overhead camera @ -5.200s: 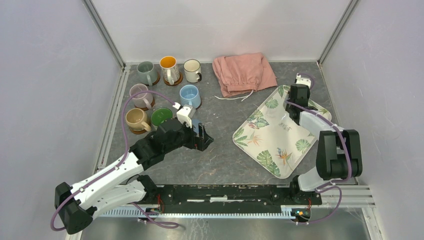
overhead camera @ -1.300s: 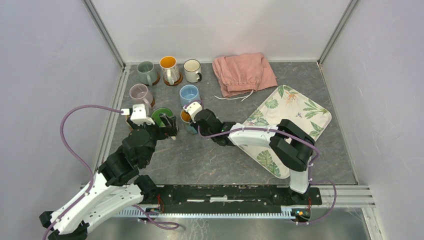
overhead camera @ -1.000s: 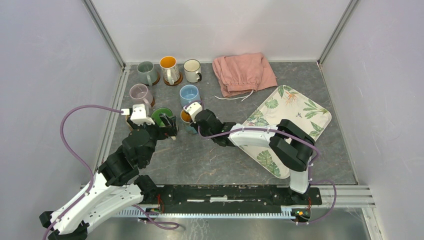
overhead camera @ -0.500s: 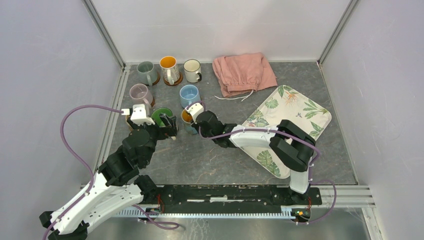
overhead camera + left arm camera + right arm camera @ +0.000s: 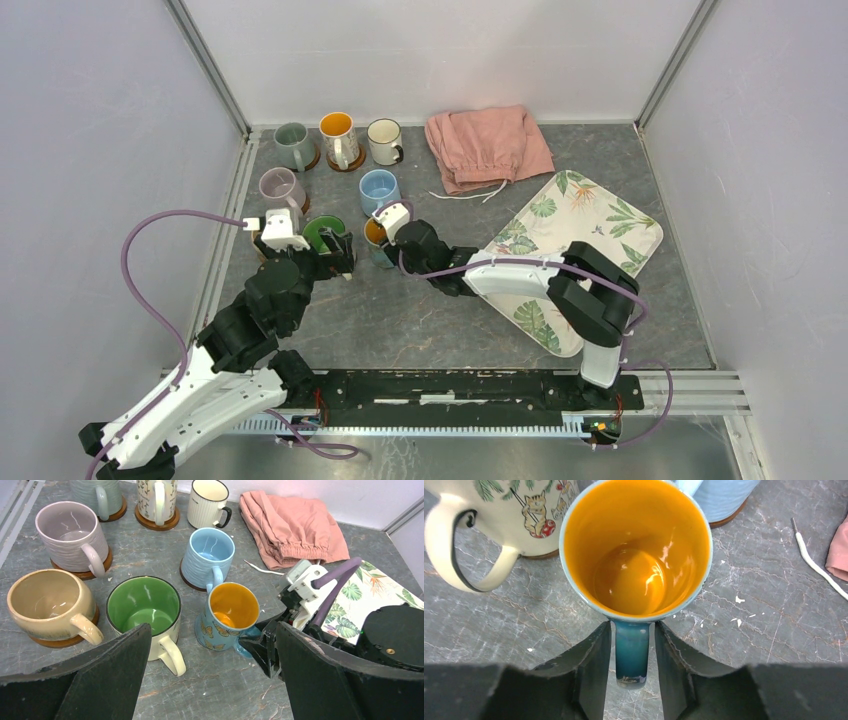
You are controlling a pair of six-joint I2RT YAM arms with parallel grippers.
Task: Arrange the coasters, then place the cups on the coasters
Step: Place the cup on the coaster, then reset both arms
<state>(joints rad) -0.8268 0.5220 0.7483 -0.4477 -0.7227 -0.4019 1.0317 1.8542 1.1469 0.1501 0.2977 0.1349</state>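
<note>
An orange-inside cup with blue butterfly sides (image 5: 375, 238) (image 5: 232, 611) (image 5: 636, 547) stands upright on the table between the green-inside cup (image 5: 322, 232) (image 5: 143, 605) and the light blue cup (image 5: 379, 188). My right gripper (image 5: 631, 660) (image 5: 391, 244) straddles its teal handle (image 5: 631, 652), open, with a narrow gap on each side. Whether a coaster lies under this cup I cannot tell. Brown coasters (image 5: 98, 570) show under most of the other cups. My left gripper (image 5: 212, 630) (image 5: 338, 256) hangs wide open just in front of the green-inside and butterfly cups, holding nothing.
Grey-green (image 5: 292, 143), tall orange-inside (image 5: 338, 137), cream (image 5: 384, 140), lilac (image 5: 280, 187) and beige (image 5: 47, 602) cups stand at the back left. A pink cloth (image 5: 487, 145) lies at the back. The leaf-patterned tray (image 5: 600, 215) sits to the right, under my right arm.
My right gripper's jaws have parted a little from the butterfly cup's handle, and that wrist has moved over from the tray to the cups. The left arm has risen and moved left.
</note>
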